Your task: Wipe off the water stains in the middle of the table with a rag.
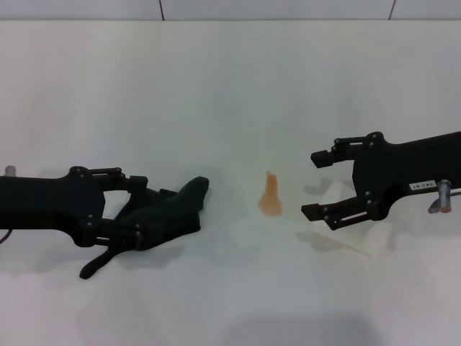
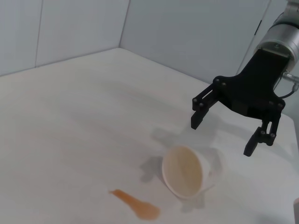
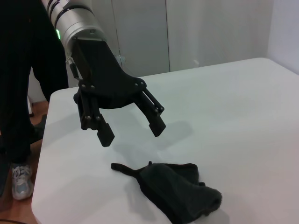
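Left gripper [image 3: 130, 129] above rag [image 1: 167, 216], jaws wide, empty, poised to grasp. Rag beside water stain [image 1: 271, 196], unwiped. Right gripper [image 1: 318, 184] beyond stain, open, empty.

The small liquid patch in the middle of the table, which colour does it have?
The small translucent liquid patch is orange-peach; the head view shows it best.

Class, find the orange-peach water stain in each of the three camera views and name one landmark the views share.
Head view: the water stain lies mid-table, between the rag and the right end effector.
Left wrist view: it lies at the lower edge, beside the tipped paper cup.
Right wrist view: not in it.
Shared landmark: the white table.
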Tool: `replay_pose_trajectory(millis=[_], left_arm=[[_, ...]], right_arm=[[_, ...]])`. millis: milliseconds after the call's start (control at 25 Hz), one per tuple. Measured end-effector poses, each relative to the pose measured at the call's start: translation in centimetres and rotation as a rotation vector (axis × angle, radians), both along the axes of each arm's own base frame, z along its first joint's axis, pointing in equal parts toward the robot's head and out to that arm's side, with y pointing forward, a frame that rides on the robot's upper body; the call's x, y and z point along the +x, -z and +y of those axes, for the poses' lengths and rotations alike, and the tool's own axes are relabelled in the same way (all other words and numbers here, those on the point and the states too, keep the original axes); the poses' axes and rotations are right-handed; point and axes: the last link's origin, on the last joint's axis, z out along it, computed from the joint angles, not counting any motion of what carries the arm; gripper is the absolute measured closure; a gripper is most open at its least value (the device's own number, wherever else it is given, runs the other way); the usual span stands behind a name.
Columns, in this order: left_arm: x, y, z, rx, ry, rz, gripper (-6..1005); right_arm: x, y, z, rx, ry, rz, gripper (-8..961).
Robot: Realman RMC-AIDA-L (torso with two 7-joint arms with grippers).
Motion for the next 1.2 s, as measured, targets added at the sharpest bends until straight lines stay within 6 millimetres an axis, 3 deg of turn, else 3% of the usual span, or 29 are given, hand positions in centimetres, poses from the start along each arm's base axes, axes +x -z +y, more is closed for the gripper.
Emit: replay_pose_trajectory(millis=[840,1200], left_arm=[[0.5,0.0,0.3,0.017,0.05,0.01,113],[0.6,0.1,0.4,0.017,0.053,0.008,113]], right_arm=[[0.7,0.2,0.0,-0.008,0.035,-0.003,97],[1.9,-0.9,0.5,0.019,0.125,-0.091,97]])
